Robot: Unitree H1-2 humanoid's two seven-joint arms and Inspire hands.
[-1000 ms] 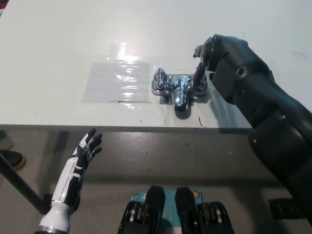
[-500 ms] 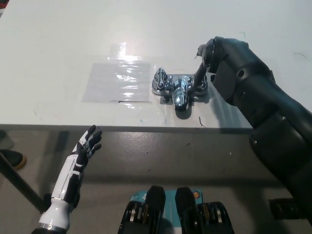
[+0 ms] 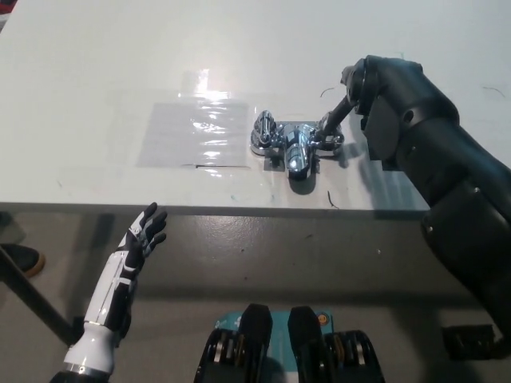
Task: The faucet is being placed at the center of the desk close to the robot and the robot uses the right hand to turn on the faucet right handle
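- Shiny chrome two-handled faucet (image 3: 291,146): rounded, mirror-bright body, lying at the middle of the smooth white desk (image 3: 96,72), near its front edge.
- Faucet right handle (image 3: 330,139): met from above and to the right by the tip of the matte black right hand (image 3: 351,94); whether the hand grips it cannot be told.
- Clear glossy plastic sheet (image 3: 192,134): flat rectangle, just left of the faucet.
- White left hand (image 3: 142,239): below the desk edge, fingers spread, empty.

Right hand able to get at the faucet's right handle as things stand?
Likely yes: the right hand is at the right handle, seemingly touching it, nothing between. The left hand rests open below the desk edge.
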